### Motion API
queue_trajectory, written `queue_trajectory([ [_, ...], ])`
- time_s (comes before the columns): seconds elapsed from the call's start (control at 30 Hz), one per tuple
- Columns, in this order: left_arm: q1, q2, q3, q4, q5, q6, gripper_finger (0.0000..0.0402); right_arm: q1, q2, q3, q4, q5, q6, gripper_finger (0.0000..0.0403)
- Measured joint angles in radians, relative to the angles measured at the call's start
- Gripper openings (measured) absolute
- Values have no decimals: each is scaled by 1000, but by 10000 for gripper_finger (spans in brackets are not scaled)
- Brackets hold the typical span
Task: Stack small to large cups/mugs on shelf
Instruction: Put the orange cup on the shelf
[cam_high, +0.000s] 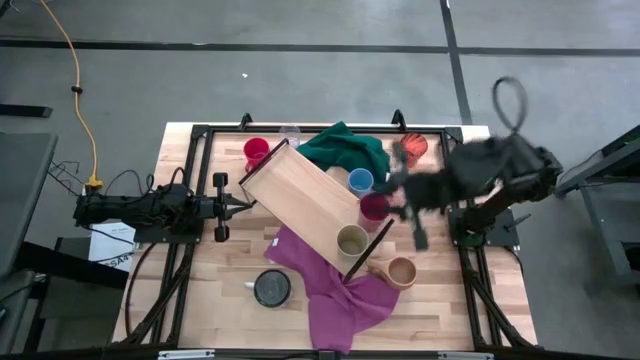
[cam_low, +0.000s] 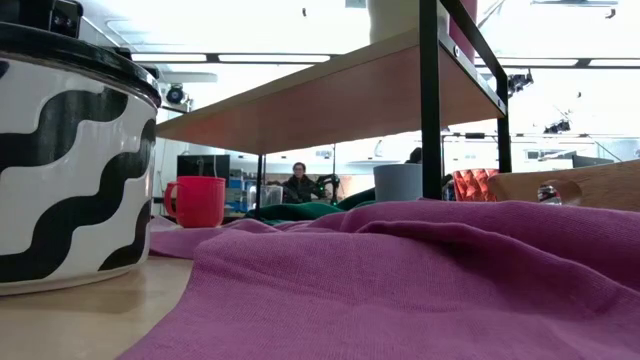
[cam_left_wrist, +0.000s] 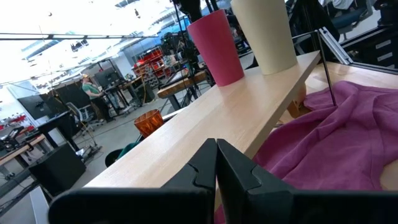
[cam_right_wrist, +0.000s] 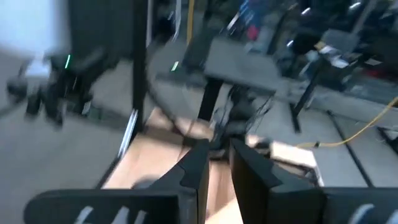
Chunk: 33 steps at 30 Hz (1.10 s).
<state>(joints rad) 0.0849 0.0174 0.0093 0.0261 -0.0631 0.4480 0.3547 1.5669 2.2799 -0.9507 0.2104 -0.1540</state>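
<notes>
Two cups (cam_high: 352, 240) on the shelf (cam_high: 300, 190), apart from right fingers (cam_high: 419, 238).

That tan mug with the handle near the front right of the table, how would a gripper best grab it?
Probably from straight above, one finger inside and one outside the tan mug's rim. It stands upright with its mouth open, clear of the shelf. Grip a rim section away from the handle, which points toward the purple cloth. The right gripper is nearer.

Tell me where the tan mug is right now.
In the high view the tan mug stands on the table right of centre, just off the shelf's near end, beside the purple cloth and near the olive cup.
</notes>
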Motion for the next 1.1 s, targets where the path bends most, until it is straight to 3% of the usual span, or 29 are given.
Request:
queue_trajectory([
  [0.1, 0, 0, 0, 0, 0, 0, 1, -45, -2, 79, 12, 2, 23, 55],
  [0.2, 0, 0, 0, 0, 0, 0, 1, -87, -63, 24, 139, 47, 26, 55],
  [0.4, 0, 0, 0, 0, 0, 0, 1, -158, -122, 14, 278, 247, 140, 55],
  [0.67, 0, 0, 0, 0, 0, 0, 1, -174, -115, 12, 281, 511, 267, 55],
  [0.9, 1, 0, 0, 5, -31, 0, 1, -188, -91, 11, 184, 726, 299, 55],
  [1.1, 0, 0, 0, 6, -27, -10, 1, -242, -95, 11, -98, 891, 581, 55],
])
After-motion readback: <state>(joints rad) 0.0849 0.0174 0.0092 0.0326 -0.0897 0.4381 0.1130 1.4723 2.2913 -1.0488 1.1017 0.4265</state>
